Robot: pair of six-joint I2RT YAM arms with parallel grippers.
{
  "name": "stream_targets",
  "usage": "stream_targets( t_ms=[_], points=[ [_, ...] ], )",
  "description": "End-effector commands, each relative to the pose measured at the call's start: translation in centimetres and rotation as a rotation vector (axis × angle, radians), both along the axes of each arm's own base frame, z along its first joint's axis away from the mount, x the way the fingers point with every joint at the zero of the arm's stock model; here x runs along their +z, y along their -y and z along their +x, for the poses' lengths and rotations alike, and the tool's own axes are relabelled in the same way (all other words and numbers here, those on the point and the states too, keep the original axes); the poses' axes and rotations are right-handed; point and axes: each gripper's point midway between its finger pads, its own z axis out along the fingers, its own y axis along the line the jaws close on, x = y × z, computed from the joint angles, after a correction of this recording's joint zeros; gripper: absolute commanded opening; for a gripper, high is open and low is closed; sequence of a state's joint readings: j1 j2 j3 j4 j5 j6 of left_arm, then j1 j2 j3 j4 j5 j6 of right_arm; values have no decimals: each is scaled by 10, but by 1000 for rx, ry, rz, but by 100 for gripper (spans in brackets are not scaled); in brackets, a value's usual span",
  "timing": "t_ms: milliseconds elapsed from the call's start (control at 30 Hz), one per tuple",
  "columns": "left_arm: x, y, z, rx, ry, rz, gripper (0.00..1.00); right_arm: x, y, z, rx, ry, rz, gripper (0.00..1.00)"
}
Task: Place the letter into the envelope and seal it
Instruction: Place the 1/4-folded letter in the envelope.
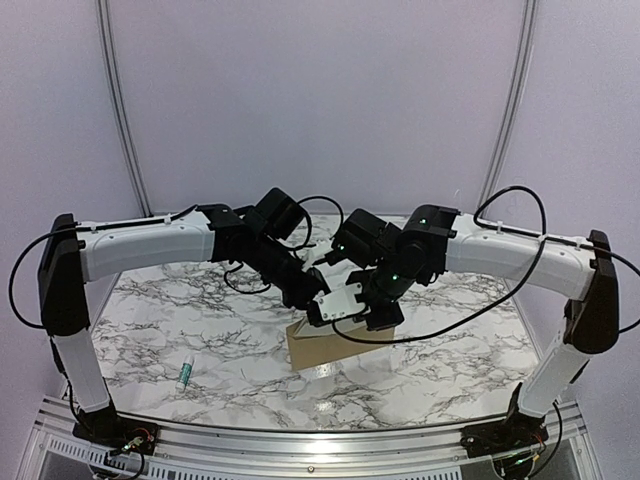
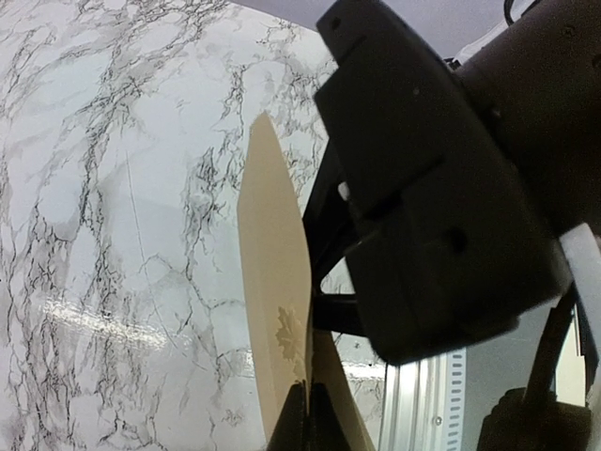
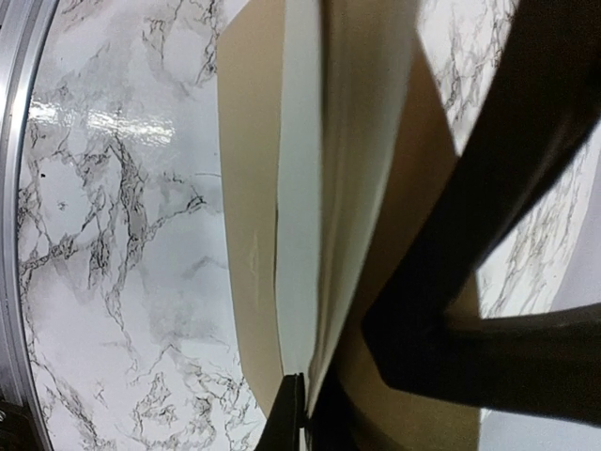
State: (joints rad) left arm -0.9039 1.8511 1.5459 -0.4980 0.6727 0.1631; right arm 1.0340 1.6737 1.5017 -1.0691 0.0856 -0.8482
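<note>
Though left gripper pinches the envelope, right gripper's hold is unclear; envelope half-hidden.

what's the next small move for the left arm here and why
Probably keep holding the envelope steady while the right gripper slides the letter a little deeper. The left gripper pinches the envelope, the right gripper seems to hold the letter's edge, and the right wrist view shows pale paper only partly between the brown panels.
</note>
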Motion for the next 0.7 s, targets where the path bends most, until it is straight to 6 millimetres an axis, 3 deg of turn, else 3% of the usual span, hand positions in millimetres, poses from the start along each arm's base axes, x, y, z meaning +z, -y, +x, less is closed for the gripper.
stream_targets(
  t_ms=[0, 433, 667],
  points=[
    [8, 6, 3, -6, 0, -28, 0, 22, -9, 11, -12, 71, 35, 0],
    [8, 3, 10, 20, -16, -22, 0, -2, 1, 10, 41, 92, -100, 0],
    [10, 3, 14, 38, -29, -20, 0, -1, 7, 12, 56, 100, -152, 0]
  ],
)
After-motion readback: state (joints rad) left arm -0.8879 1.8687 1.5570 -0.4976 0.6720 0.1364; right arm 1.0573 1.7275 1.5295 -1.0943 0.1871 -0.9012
